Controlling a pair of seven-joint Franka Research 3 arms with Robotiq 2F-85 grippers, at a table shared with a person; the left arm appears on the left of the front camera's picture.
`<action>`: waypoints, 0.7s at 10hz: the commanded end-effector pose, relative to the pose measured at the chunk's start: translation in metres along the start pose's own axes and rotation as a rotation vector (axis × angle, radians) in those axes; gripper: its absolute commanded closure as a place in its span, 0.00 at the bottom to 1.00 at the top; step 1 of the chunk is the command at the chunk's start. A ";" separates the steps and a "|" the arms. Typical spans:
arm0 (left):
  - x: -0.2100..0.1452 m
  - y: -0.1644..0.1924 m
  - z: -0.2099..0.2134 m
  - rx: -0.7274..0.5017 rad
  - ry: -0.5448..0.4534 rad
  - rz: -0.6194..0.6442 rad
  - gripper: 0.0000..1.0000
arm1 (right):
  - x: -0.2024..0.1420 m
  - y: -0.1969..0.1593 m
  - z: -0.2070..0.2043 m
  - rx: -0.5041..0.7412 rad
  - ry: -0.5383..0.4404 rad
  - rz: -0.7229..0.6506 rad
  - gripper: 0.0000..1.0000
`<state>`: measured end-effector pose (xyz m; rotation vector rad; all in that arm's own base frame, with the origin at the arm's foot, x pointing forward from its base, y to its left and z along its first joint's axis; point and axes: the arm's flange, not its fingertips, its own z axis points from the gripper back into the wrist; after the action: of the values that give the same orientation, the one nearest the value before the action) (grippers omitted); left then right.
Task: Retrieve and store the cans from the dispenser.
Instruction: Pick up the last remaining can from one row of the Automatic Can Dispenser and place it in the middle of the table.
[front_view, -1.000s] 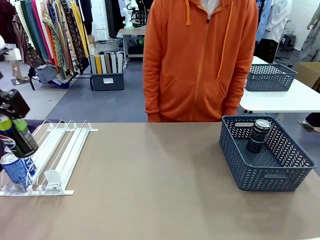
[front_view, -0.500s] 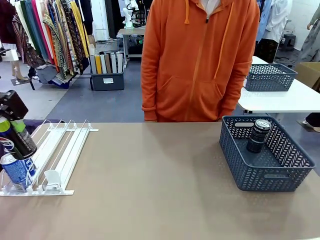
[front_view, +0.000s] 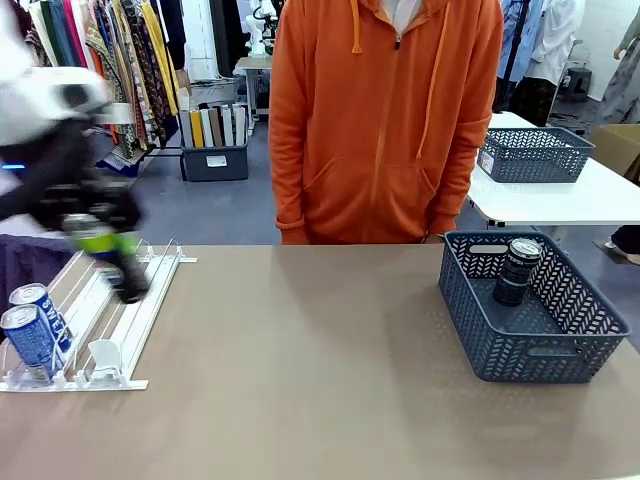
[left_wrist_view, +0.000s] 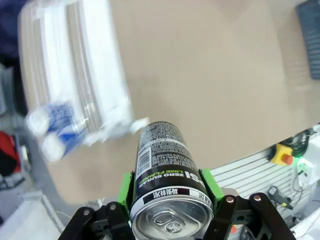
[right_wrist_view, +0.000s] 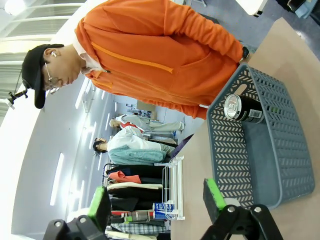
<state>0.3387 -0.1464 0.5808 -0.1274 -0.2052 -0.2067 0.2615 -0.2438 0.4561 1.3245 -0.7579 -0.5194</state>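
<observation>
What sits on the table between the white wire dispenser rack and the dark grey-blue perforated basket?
Nothing: in the front view the tan tabletop between the white wire dispenser rack and the dark grey-blue perforated plastic basket is bare.

left hand (left_wrist_view: 167, 186) clamped, right hand (right_wrist_view: 157, 201) wide

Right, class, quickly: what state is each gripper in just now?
Left gripper: closed on a black can.
Right gripper: open, holding nothing.

White arm (front_view: 40, 105), black jaws, green pads (left_wrist_view: 209, 185)
</observation>
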 end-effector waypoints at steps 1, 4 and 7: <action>0.078 -0.087 -0.025 0.049 -0.014 -0.145 1.00 | 0.002 0.002 -0.001 0.017 -0.008 0.013 0.00; 0.134 -0.191 -0.118 0.048 0.079 -0.380 1.00 | 0.002 0.002 -0.001 0.017 -0.008 0.013 0.00; 0.175 -0.219 -0.177 0.030 0.154 -0.480 1.00 | 0.002 0.002 -0.001 0.017 -0.008 0.013 0.00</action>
<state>0.4835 -0.4074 0.4526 -0.0251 -0.1119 -0.6655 0.2616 -0.2441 0.4565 1.3238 -0.7583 -0.5189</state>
